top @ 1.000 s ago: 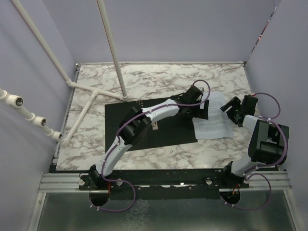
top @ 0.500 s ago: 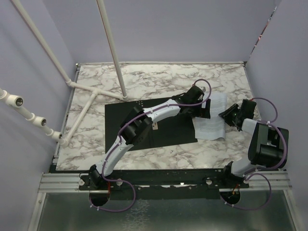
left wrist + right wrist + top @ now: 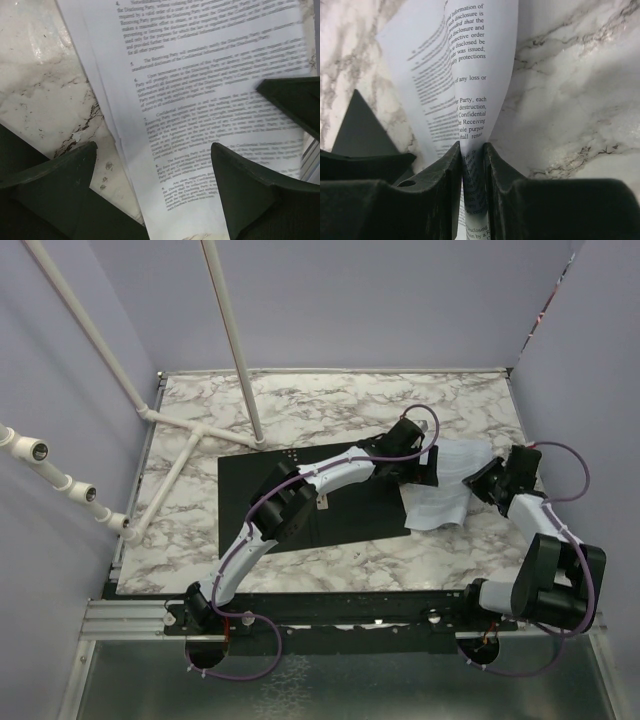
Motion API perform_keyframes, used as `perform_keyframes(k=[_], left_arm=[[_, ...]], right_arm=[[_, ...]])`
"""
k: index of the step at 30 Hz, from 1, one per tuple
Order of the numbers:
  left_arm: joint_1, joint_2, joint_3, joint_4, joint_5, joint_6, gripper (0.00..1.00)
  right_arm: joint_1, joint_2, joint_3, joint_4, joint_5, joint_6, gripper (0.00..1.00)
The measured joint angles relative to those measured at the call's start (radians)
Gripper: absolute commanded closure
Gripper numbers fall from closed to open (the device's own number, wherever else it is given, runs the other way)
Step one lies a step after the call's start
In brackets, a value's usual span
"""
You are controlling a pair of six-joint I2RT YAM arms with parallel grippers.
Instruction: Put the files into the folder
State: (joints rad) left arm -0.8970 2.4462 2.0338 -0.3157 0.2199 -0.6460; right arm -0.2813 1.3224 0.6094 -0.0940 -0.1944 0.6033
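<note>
Few files (image 3: 445, 502) at open folder (image 3: 360, 515) right edge, pinched by right tool (image 3: 471, 155).

Diffuse, even overhead light in the top view; faint, soft shadows under the arms. Mild glare on the tabletop (image 3: 37, 60), left wrist view. Left end effector (image 3: 154, 146) and right end effector (image 3: 471, 147) dark, slightly blurred up close; print on the files (image 3: 210, 75) sharp.

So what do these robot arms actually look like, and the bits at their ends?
The left arm and right arm are slim white links joined by chunky black joint housings, with thin purple cables looping alongside. The left tool and right tool each end in two dark, matte, wedge-shaped fingers. I can't see any markings.
</note>
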Motion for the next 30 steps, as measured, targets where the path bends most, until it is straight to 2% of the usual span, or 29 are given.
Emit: perform_keyframes(k=[7, 12, 20, 30], left_arm=[[0.0, -0.006, -0.003, -0.005, 0.0, 0.0, 0.01], [0.001, -0.031, -0.031, -0.027, 0.0, 0.0, 0.01], [0.005, -0.092, -0.097, -0.058, 0.0, 0.001, 0.01], [0.026, -0.242, -0.166, -0.071, 0.001, -0.005, 0.01]], right_arm=[[0.0, -0.114, 0.061, -0.072, 0.026, 0.001, 0.76], [0.0, -0.156, 0.082, -0.117, 0.037, -0.001, 0.73], [0.0, -0.225, 0.089, -0.187, 0.036, -0.003, 0.75], [0.0, -0.315, 0.143, -0.238, -0.072, -0.001, 0.78]])
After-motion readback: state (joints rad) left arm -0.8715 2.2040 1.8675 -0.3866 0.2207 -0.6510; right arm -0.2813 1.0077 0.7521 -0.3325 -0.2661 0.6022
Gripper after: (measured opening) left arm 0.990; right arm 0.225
